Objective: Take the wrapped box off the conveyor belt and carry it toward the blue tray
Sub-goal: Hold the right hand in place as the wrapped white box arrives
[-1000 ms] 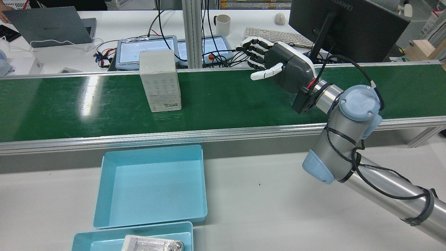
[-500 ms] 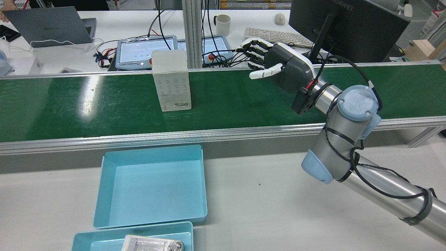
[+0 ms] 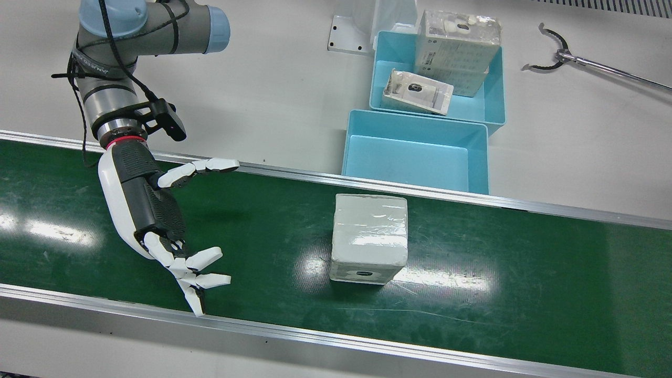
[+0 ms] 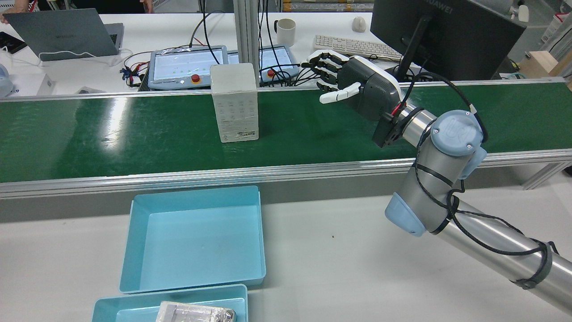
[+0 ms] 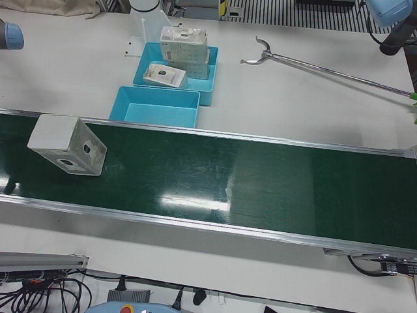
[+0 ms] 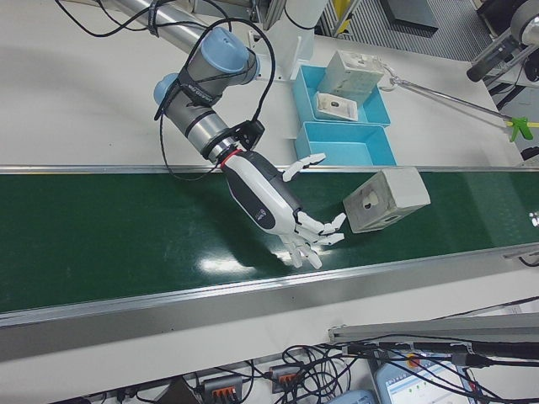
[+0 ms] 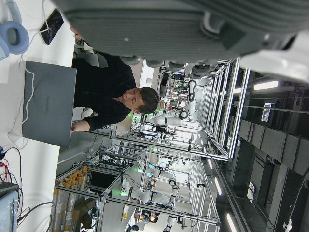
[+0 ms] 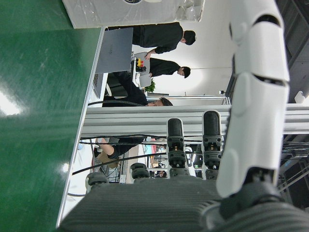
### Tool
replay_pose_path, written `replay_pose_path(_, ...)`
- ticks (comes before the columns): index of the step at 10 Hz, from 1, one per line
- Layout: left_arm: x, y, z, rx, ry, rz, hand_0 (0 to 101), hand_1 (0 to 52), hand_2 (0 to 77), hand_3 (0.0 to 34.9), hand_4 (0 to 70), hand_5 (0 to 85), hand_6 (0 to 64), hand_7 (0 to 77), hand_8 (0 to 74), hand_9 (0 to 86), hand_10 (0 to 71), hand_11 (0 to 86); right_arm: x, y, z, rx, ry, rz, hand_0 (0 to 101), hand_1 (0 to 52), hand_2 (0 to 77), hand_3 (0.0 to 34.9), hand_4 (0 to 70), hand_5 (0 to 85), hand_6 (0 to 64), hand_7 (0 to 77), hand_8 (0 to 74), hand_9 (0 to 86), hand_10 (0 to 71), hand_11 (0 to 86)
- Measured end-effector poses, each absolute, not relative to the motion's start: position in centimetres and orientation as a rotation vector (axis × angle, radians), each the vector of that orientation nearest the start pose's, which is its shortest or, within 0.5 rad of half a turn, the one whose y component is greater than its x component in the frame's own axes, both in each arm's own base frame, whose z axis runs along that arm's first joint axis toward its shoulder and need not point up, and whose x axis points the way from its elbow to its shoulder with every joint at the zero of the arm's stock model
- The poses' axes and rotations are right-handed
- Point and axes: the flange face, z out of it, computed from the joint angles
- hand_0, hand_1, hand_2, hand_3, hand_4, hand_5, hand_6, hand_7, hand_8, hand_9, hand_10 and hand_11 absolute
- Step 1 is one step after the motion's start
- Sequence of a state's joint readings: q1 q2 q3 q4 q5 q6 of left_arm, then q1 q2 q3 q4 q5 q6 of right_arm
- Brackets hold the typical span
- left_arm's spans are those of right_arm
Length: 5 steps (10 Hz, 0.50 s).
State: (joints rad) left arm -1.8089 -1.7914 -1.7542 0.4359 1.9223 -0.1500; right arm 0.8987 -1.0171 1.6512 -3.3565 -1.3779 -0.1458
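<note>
The wrapped box (image 3: 370, 236) is a pale block in clear film, standing on the green conveyor belt (image 3: 525, 273). In the rear view the box (image 4: 234, 103) stands upright, left of my right hand (image 4: 357, 87). My right hand (image 3: 152, 210) hovers over the belt, open, fingers spread toward the box, with a clear gap between them. The right-front view shows the hand (image 6: 269, 198) with its fingertips a short way from the box (image 6: 386, 198). The empty blue tray (image 3: 409, 163) sits just beyond the belt's rail. Only my left hand's dark palm (image 7: 159, 24) shows.
A second blue tray (image 3: 491, 100) behind the first holds wrapped boxes. A long grabber tool (image 3: 577, 60) lies on the white table. Desks beyond the belt carry a laptop (image 4: 62, 33), a monitor (image 4: 447, 31) and teach pendants. People sit there.
In the rear view the box has ridden the belt to the right, closer to my right hand. The right hand has stayed open and barely shifted.
</note>
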Motion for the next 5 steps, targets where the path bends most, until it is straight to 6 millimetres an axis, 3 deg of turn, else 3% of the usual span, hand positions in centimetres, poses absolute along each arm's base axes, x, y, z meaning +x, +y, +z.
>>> replay_pose_path(5, -22.45, -50.52, 52.57, -0.303, 2.191, -2.279, 0, 0.0, 0.5, 0.0, 0.0, 1.1, 0.5, 0.0, 0.0, 0.0, 0.5, 0.0, -29.88, -61.81, 34.32, 0.58, 2.837, -1.834, 47, 13.1, 16.4, 23.2, 13.1, 38.7, 2.7, 25.6, 0.0, 6.0, 0.0, 1.6)
